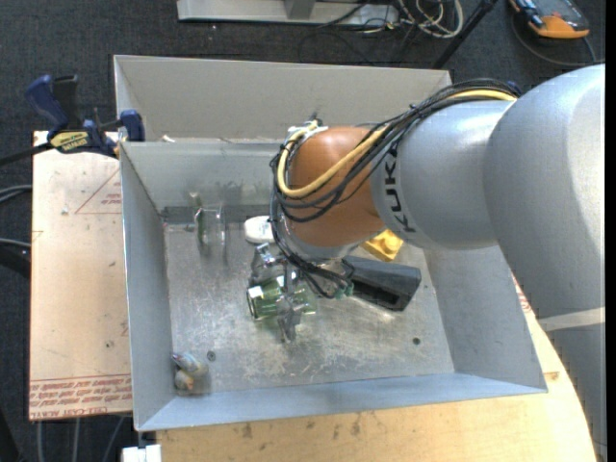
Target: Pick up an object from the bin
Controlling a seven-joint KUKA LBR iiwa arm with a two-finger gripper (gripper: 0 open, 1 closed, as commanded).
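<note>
A small green see-through thing [266,302], blocky in shape, lies on the floor of the grey metal bin [144,287], about at its middle and a little toward the near edge. The gripper [286,320] is down on the floor right at this green thing, touching it or just beside its right side. From this view I cannot tell whether the tool is released or clenched, nor whether it has the green thing in its grasp.

Above the gripper sits the wrist's rounded orange cover [327,191], with yellow and black cables [286,183] looped across it. The thick grey arm [481,171] comes in over the bin's right wall.

Just beyond the gripper, toward the far wall, a small white round thing [257,227] lies partly under the orange cover. To the right of the gripper a long black wedge-shaped thing [390,283] lies flat on the floor, slanting toward the right wall. A yellow thing [387,245] shows beside it on its far side, partly hidden by the arm.

Toward the left wall and far side, well apart from the gripper, stands a clear thing [212,227] that is hard to make out against the metal. In the near left corner lies a small greyish lump [189,373], well apart from everything else.
</note>
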